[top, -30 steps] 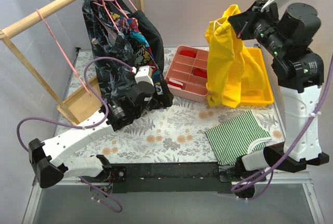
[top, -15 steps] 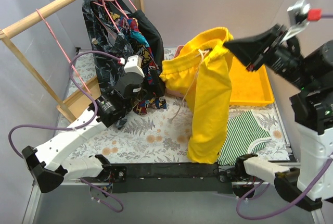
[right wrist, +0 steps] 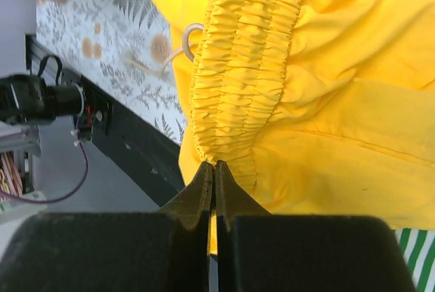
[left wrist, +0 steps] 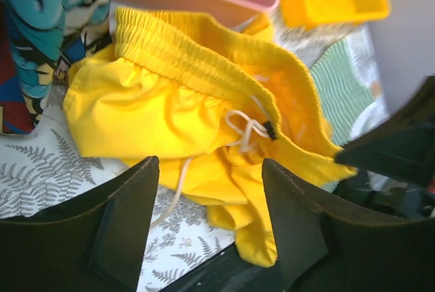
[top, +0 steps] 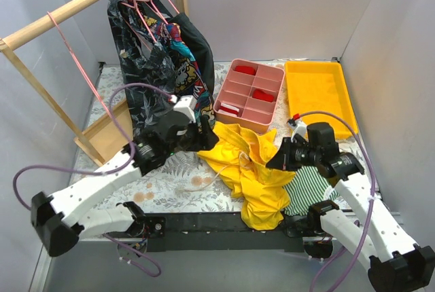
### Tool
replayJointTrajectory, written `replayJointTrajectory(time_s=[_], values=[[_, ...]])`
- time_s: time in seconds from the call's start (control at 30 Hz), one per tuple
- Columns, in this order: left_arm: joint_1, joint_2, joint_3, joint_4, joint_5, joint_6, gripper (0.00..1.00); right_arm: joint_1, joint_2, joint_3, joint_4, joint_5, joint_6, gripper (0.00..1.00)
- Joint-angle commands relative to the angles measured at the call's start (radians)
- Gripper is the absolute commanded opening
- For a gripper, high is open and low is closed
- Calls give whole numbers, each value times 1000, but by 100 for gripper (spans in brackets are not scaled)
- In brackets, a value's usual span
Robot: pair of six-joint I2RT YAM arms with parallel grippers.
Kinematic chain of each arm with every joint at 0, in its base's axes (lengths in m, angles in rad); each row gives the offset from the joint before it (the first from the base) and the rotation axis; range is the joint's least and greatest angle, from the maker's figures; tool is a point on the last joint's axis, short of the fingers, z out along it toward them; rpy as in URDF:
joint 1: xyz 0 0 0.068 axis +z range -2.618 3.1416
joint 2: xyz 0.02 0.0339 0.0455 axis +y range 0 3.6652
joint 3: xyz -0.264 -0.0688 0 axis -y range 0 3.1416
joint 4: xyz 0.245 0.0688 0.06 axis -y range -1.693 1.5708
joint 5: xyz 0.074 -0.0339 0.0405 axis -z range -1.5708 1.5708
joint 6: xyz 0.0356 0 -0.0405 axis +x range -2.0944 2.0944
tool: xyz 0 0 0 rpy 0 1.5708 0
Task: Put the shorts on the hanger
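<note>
The right gripper (right wrist: pixel 214 170) is clamped tight on the end of the gathered waistband (right wrist: pixel 245 54), which looks to me like a way of keeping one corner of the shorts (top: pixel 248 170) under control while the other arm finds a matching hold. The left gripper (left wrist: pixel 209 176) hovers over the far side of the fabric with its jaws spread wide and nothing between them, close beside the dark patterned garments (top: pixel 156 54). The shorts lie in a crumpled bright yellow heap on the floral table (top: pixel 170 176), in front of the pink tray (top: pixel 239 117), one leg draped toward the near edge and part resting on the striped cloth (top: pixel 309 190). The pale drawstring (left wrist: pixel 246 128) trails loose. The bare pink hanger (top: pixel 76 61) hangs on the wooden rail (top: pixel 75 7), well apart from them.
</note>
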Motion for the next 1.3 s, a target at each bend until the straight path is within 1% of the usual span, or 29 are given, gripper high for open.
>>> replayJointTrajectory(time_s=[0.0, 0.07, 0.1, 0.17, 0.2, 0.23, 0.3, 0.37, 0.47, 0.5, 0.57, 0.6, 0.63, 0.7, 0.73, 0.8, 0.83, 0.9, 0.93, 0.97, 1.0, 1.03, 1.07, 1.1, 1.13, 1.2, 1.23, 1.27], values=[[4, 158, 38, 33, 43, 44, 63, 99, -67, -62, 17, -8, 23, 1], [2, 213, 76, 34, 7, 70, 65, 152, -67, -96, 17, 18, 51, 1], [2, 262, 94, 33, -5, 77, 66, 221, -68, -113, 23, 33, 69, 1], [1, 323, 159, 7, -63, 96, 66, 289, -77, -154, 19, 105, 120, 1], [2, 383, 186, -10, -86, 97, 66, 347, -80, -164, 13, 125, 137, 1], [2, 409, 225, -26, -102, 102, 66, 369, -91, -183, -4, 142, 147, 1], [2, 466, 251, -58, -163, 107, 66, 403, -108, -193, -42, 197, 177, 1], [2, 488, 265, -58, -178, 119, 66, 404, -146, -207, -90, 231, 184, 1], [2, 537, 285, -82, -172, 131, 61, 406, -172, -211, -130, 260, 186, 1], [2, 547, 288, -93, -178, 131, 56, 406, -171, -210, -136, 265, 186, 1], [2, 563, 282, -107, -180, 131, 52, 406, -174, -207, -142, 276, 187, 1], [4, 563, 276, -107, -180, 131, 48, 406, -174, -205, -142, 277, 184, 1], [2, 563, 271, -108, -175, 131, 46, 406, -174, -205, -142, 282, 183, 1], [2, 573, 265, -116, -166, 134, 46, 406, -171, -202, -145, 288, 178, 1], [2, 581, 262, -118, -166, 131, 48, 407, -172, -200, -145, 292, 177, 1], [4, 606, 248, -99, -174, 130, 52, 406, -172, -196, -150, 302, 175, 1], [4, 615, 248, -92, -175, 125, 58, 406, -171, -193, -151, 312, 174, 1], [4, 632, 250, -63, -160, 124, 59, 406, -171, -179, -154, 326, 177, 1], [5, 632, 247, -53, -130, 122, 58, 406, -168, -171, -156, 349, 183, 1], [5, 632, 243, -35, -114, 119, 56, 404, -165, -161, -161, 366, 186, 1], [5, 624, 236, -26, -103, 117, 50, 406, -157, -145, -173, 386, 189, 1], [5, 620, 214, -18, -108, 116, 43, 406, -154, -115, -179, 432, 192, 1], [5, 610, 205, -12, -119, 108, 18, 406, -149, -95, -184, 455, 190, 1], [4, 588, 200, -18, -131, 104, 5, 406, -140, -73, -194, 481, 195, 1], [4, 562, 190, -30, -163, 99, 0, 406, -136, -23, -196, 546, 197, 1], [4, 493, 179, -33, -186, 97, 0, 406, -110, 29, -191, 591, 197, 1], [4, 400, 177, -38, -194, 108, 0, 406, -96, 69, -190, 646, 197, 1], [5, 361, 193, -42, -191, 125, 0, 404, -79, 145, -182, 667, 183, 1]])
